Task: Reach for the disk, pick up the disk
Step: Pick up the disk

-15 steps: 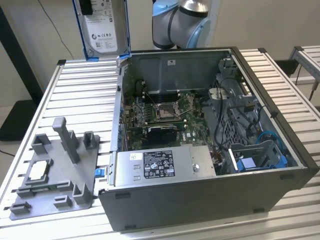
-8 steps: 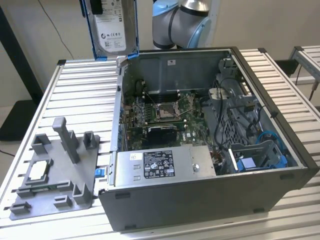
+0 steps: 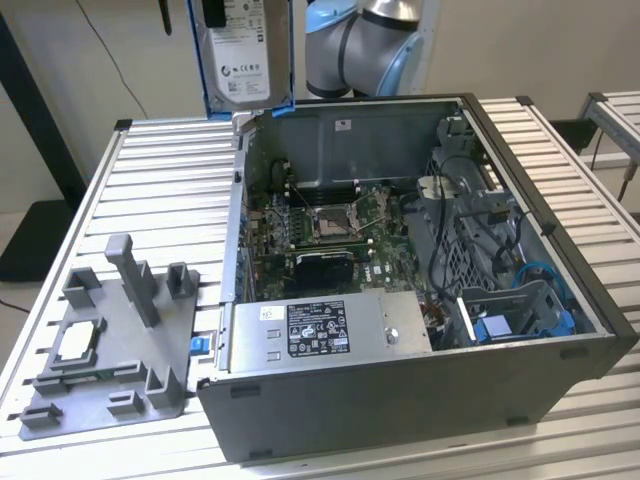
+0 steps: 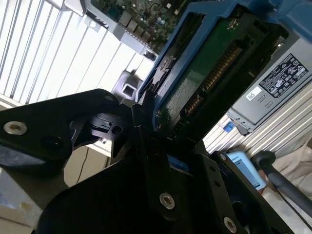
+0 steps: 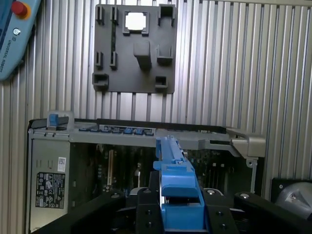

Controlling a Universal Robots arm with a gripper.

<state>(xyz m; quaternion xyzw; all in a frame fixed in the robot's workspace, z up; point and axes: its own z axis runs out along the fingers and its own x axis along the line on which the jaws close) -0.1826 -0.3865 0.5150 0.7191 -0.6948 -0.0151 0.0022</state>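
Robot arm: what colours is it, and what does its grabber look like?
The arm has round silver-grey joints with light blue caps. Its gripper is black and chunky, with blocky black fingers and small shiny screws.

The black pincer (image 4: 144,119) clamps one end of the disk (image 4: 204,68), whose green circuit board (image 4: 195,83) faces the camera inside its blue bracket (image 4: 168,48). Behind lie the slatted worktop (image 4: 44,44), a motherboard (image 4: 141,12) and a grey box (image 4: 273,92) with a label.
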